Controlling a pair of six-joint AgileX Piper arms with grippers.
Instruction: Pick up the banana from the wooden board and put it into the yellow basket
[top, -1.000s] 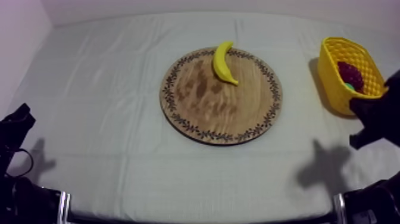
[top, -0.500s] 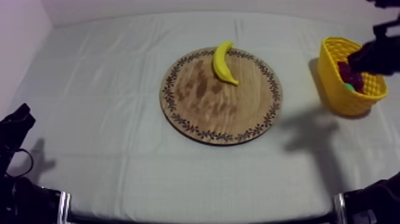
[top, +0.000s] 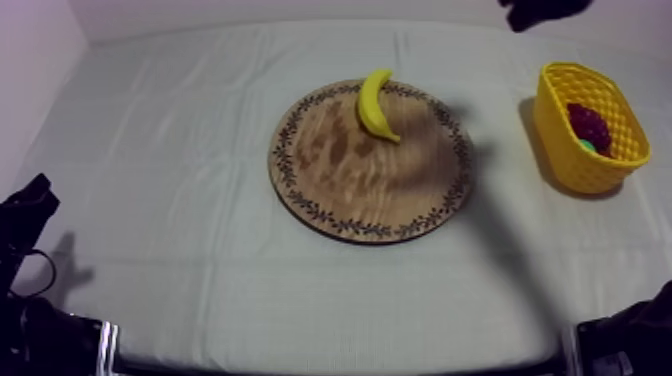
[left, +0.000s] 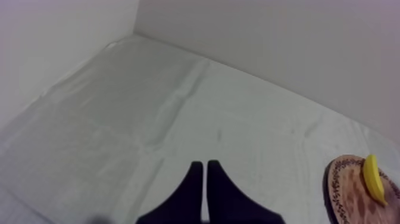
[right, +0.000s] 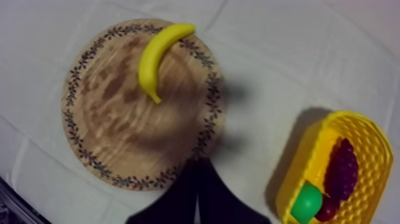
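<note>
Your right gripper (right: 197, 170) is closed, empty (left gripper (left: 205, 179) likewise). Open it wide, then straddle the banana (right: 156, 50) at the far edge of the board (right: 107, 131).

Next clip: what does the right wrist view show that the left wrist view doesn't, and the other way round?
Right wrist view, not the left: the yellow basket holding grapes and a green fruit, plus the right gripper, fingers together, beside the wooden board. Left wrist view, not the right: the left gripper, fingers together, over bare cloth. Both: the banana lying at the board's edge.
</note>
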